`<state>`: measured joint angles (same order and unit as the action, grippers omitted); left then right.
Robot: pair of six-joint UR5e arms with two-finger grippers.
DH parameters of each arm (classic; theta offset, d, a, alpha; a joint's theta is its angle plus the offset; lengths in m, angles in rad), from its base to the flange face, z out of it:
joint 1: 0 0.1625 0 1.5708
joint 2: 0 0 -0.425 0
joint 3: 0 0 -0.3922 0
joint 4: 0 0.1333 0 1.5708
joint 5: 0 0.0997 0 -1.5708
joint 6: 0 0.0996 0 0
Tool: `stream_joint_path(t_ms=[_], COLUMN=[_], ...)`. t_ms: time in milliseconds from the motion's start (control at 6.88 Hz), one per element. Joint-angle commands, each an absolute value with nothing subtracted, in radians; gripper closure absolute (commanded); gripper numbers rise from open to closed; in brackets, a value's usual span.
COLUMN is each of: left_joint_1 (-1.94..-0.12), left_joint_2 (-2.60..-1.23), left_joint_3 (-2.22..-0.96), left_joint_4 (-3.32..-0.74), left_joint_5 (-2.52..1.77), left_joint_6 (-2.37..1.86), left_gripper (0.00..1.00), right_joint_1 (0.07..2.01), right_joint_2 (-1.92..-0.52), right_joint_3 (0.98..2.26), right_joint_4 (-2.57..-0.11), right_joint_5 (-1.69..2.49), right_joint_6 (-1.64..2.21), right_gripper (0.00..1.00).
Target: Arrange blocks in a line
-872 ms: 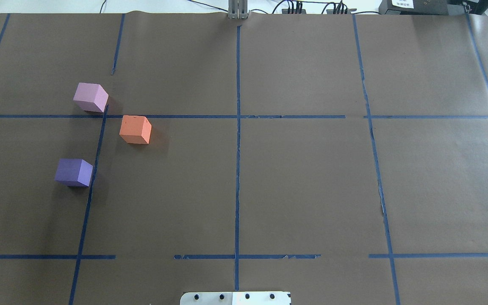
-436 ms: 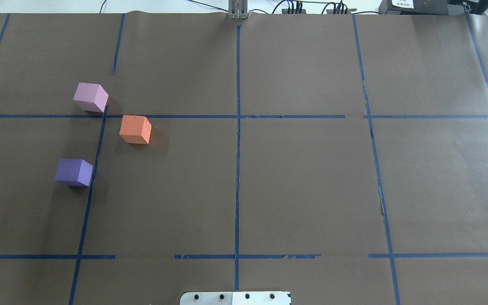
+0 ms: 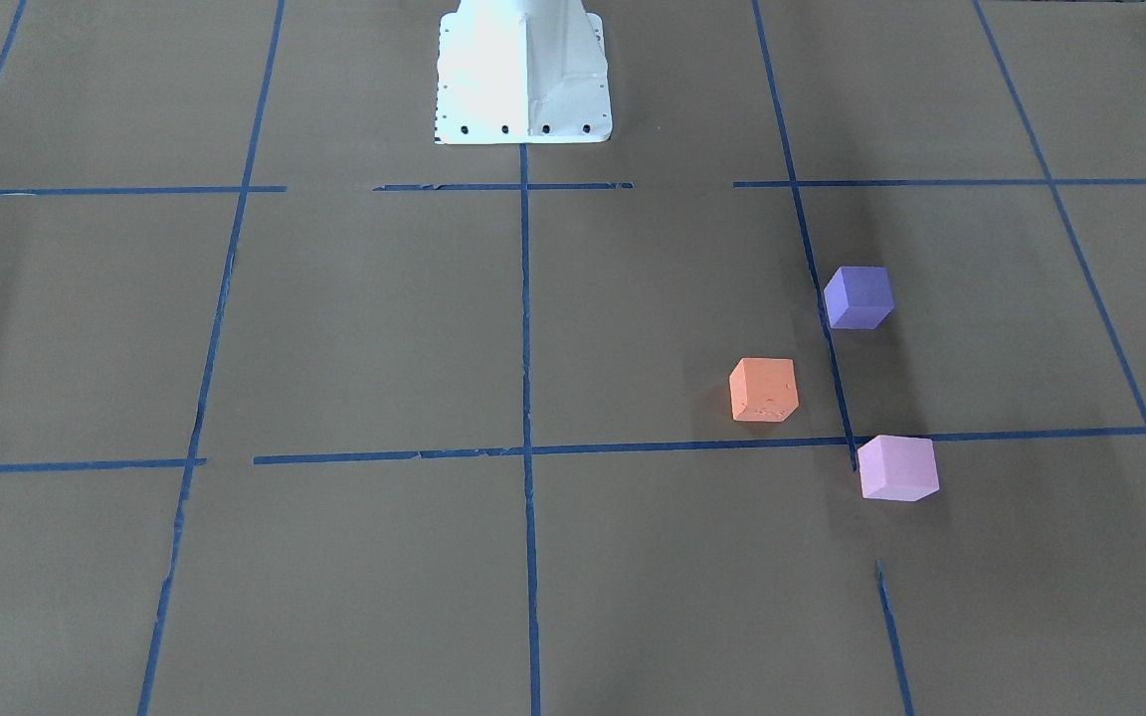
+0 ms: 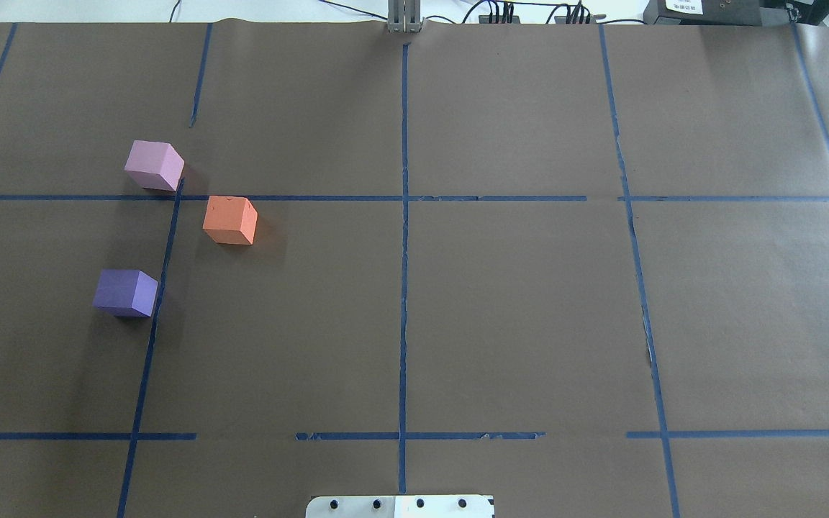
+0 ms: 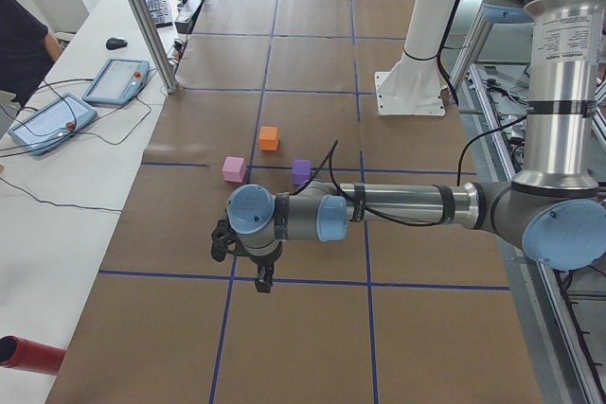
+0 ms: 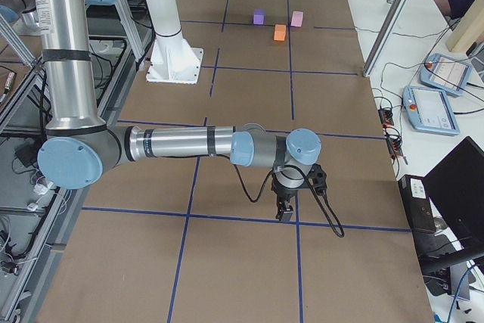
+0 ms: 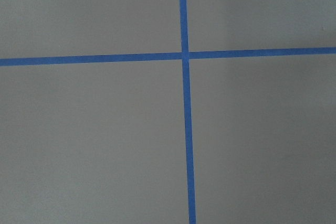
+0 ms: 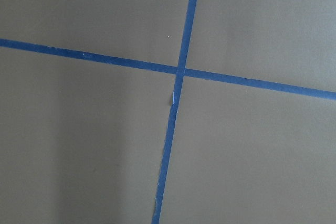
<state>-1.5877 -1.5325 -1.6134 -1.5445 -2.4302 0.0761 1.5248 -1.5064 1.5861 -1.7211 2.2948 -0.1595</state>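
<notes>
Three blocks lay exactly where they had been a moment earlier. Nothing on the surface (image 4: 529, 302) had shifted, and no arm had come into the overhead view. The orange block (image 4: 229, 220) sat just on the robot's side of a blue tape line (image 4: 314, 198). The pale pink-lilac block (image 4: 154, 165) stood beyond the orange block and to the robot's left of it. The violet-purple block (image 4: 125, 293) stood nearer the robot than the orange block, also to its left. None touched, and the orange block lay off the line through the other two.

The left arm (image 5: 398, 205) held the left jaws above a tape crossing, well apart from the orange block. The right arm (image 6: 181, 143) held the right jaws above another, farther still. Whether either pair stood apart or together could not be told.

Brown paper gridded with blue tape covered the surface. A white bench (image 5: 57, 205) alongside carried two teach pendants (image 5: 117, 80) and cables.
</notes>
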Motion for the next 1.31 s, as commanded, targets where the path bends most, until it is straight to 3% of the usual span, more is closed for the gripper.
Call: stream_joint_path(t_ms=[0, 581, 1162], left_joint_1=[-1.588, -1.541, -1.245], left_joint_2=[-1.532, -1.600, -1.814], left_joint_3=[-1.614, -1.678, -1.689], left_joint_4=[-1.543, -1.546, -1.542], left_joint_5=[-2.431, -2.427, -2.350], left_joint_6=[0.069, -0.002, -0.244], left_gripper=[0.00, 0.00, 0.00], right_joint_1=[1.525, 1.525, 1.525], right_joint_2=[-1.506, -1.506, -1.506], right_joint_3=[1.586, 1.586, 1.586], right_joint_4=[-1.721, -1.721, -1.721], right_joint_5=[2.295, 2.295, 2.295], right_joint_6=[-0.160, -0.160, -0.160], right_gripper=[0.00, 0.00, 0.00])
